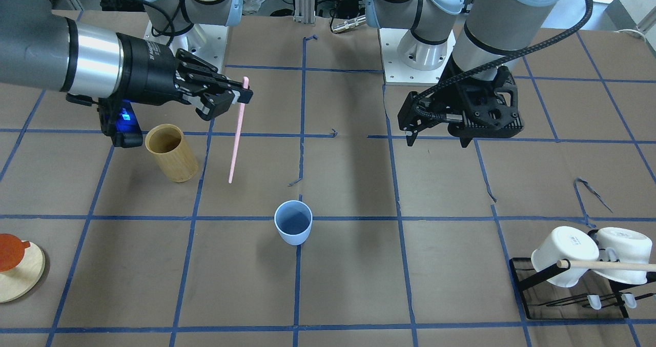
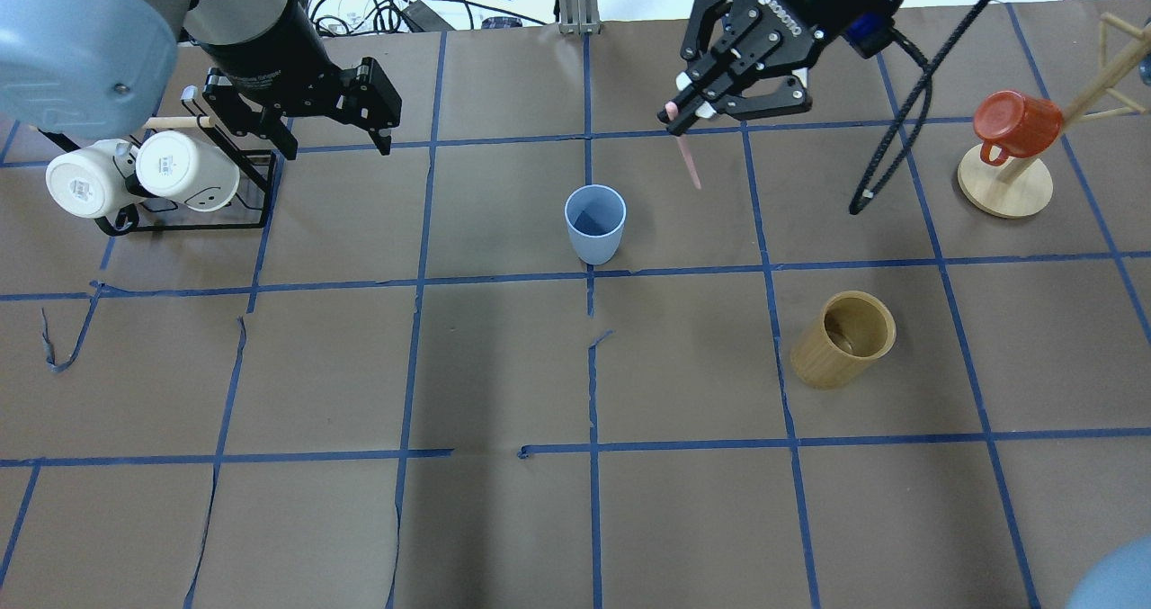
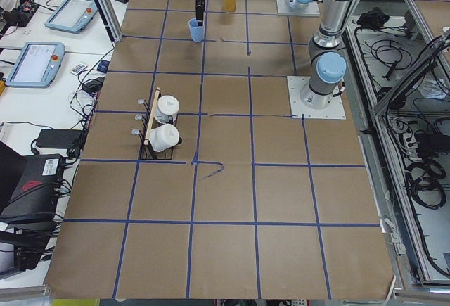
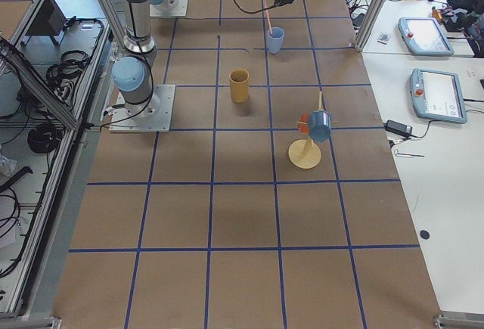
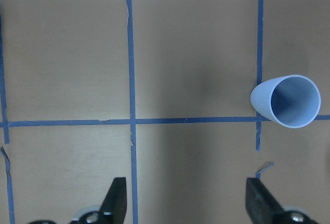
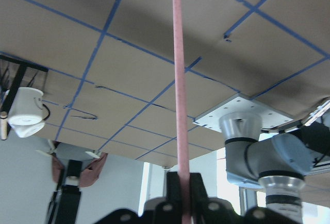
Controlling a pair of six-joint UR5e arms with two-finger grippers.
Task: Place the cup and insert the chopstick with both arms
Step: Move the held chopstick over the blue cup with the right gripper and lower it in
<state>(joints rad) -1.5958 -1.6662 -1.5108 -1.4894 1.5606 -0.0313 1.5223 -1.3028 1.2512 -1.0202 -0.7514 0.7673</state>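
The light blue cup (image 1: 293, 223) stands upright and empty near the table's middle; it also shows in the overhead view (image 2: 594, 224) and the left wrist view (image 5: 286, 101). My right gripper (image 1: 245, 95) is shut on the top end of the pink chopstick (image 1: 236, 139), which hangs nearly upright above the table, off to the side of the cup and apart from it. The overhead view shows that gripper (image 2: 676, 119) and the chopstick (image 2: 690, 161) right of the cup. My left gripper (image 2: 337, 146) is open and empty, hovering left of the cup, its fingers (image 5: 116, 201) spread wide.
A tan bamboo cylinder (image 2: 843, 338) stands near the right arm. A black rack with two white mugs (image 2: 135, 173) and a wooden dowel sits by the left arm. A red mug (image 2: 1012, 123) hangs on a wooden stand at the far right.
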